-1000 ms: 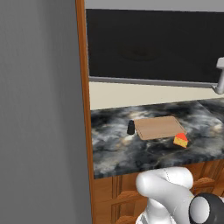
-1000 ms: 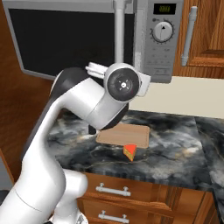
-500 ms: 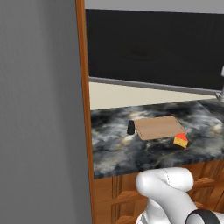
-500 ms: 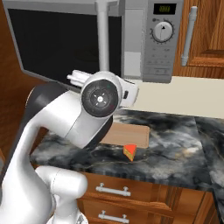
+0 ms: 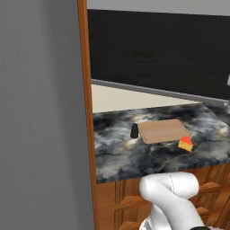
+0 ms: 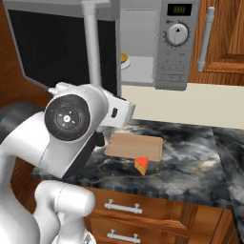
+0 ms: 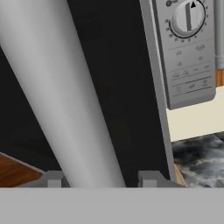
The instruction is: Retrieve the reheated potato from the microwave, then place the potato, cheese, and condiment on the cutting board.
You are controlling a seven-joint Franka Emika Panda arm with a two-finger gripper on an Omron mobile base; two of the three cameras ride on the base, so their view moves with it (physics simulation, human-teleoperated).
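Note:
The microwave (image 6: pixel 177 47) hangs above the counter with its black glass door (image 5: pixel 157 49) swung open to the left. My gripper (image 7: pixel 100 179) is shut on the thick grey door handle (image 7: pixel 65 96), which runs up between the two fingertips. Inside the lit cavity a small brownish lump, the potato (image 6: pixel 125 57), sits on a white plate, half hidden by the door's edge. On the counter lies the tan cutting board (image 6: pixel 134 145) (image 5: pixel 161 131). The orange cheese wedge (image 6: pixel 141 165) (image 5: pixel 185 144) rests at its front corner. The dark condiment bottle (image 5: pixel 134 130) stands off the board's left end.
A tall grey panel (image 5: pixel 40 112) walls off the left of the counter. Wooden cabinets (image 6: pixel 224 38) stand right of the microwave and drawers (image 6: pixel 124 207) sit below the marble counter (image 6: pixel 190 162). My own white arm (image 6: pixel 71 128) blocks the counter's left part in the right base view.
The door has swung further open to the left with my gripper on its handle. The cavity and the plate inside now show. My arm has drawn back toward the base.

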